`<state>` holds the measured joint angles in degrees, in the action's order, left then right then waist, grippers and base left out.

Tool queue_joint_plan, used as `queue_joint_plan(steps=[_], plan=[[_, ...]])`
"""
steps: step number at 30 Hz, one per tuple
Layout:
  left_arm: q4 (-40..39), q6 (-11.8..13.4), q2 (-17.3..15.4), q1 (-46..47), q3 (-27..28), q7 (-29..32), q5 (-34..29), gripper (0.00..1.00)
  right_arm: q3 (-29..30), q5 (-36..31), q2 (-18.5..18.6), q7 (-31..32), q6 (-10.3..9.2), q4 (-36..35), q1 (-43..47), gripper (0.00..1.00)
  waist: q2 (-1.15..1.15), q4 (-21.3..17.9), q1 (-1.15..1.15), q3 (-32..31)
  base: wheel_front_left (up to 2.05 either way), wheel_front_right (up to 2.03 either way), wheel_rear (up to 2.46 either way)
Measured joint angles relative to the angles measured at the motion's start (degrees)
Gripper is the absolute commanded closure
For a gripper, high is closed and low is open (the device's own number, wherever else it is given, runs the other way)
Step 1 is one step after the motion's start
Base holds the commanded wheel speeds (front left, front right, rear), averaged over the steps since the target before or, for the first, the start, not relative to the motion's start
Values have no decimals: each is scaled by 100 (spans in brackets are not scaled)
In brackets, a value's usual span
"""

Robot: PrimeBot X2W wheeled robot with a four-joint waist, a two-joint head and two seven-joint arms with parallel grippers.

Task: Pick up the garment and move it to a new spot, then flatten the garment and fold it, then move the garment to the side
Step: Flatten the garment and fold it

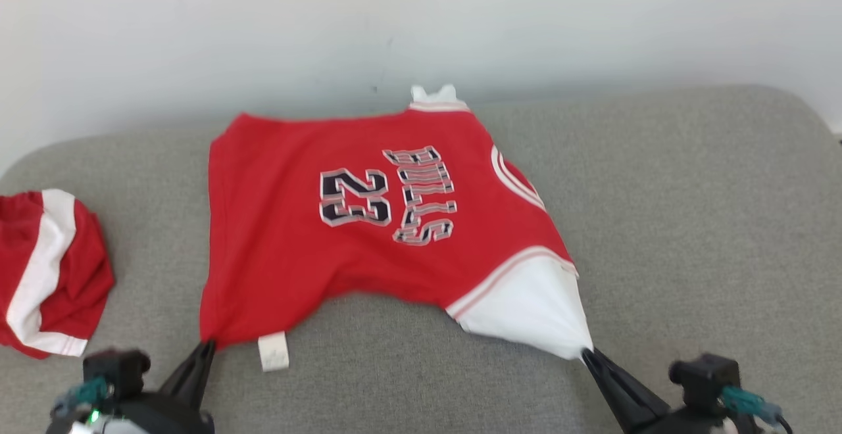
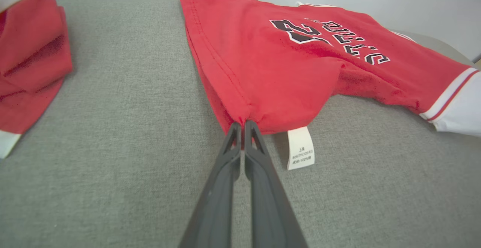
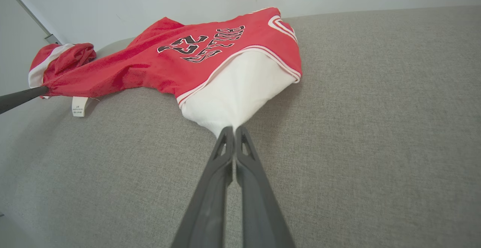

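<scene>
The red jersey (image 1: 283,243) lies spread on the grey upholstered surface (image 1: 697,237), its far edge near the wall (image 1: 421,20). The left tool (image 1: 206,346) is pinched tight on the red hem corner — just beside the white care label (image 1: 273,351) — and the right tool (image 1: 587,354) grips the white sleeve tip (image 1: 533,309). A second red-and-white garment (image 1: 46,276) sits bunched well off to the left.

A grey fabric-covered tabletop (image 1: 691,223) with rounded far corners carries a red jersey (image 1: 283,243) spread from its far edge toward the near edge, and a bunched red-and-white garment (image 1: 46,269) at its left edge.
</scene>
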<state>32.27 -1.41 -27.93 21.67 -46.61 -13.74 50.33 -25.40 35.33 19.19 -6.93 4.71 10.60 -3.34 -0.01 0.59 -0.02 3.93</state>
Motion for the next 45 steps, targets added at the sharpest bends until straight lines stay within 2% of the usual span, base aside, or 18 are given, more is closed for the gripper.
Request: queue_joint_plan(steps=[9,12,26,32,36,45], plan=[[-266,394,-137,-705,35,-33,-56,100,212,227,321,168,-226,-345,677,100,0,37,1,-448,0,0,0],[-393,481,-159,-929,77,-43,-37,100,222,311,364,297,-230,-424,888,100,0,54,1,-508,0,0,0],[-837,653,-107,-1328,110,-43,27,100,44,552,316,754,-420,-681,1249,100,1,131,2,-528,0,0,0],[-909,745,-294,-1338,193,-43,2,100,118,552,366,881,-530,-710,1248,100,1,187,2,-532,0,0,0],[-1025,753,-298,-1357,200,-43,-25,100,149,552,411,921,-627,-725,1265,100,1,221,2,-520,0,0,0],[-1227,797,-261,-1456,209,8,-33,100,89,550,361,1056,-682,-801,1238,100,1,242,2,-456,0,0,0]])
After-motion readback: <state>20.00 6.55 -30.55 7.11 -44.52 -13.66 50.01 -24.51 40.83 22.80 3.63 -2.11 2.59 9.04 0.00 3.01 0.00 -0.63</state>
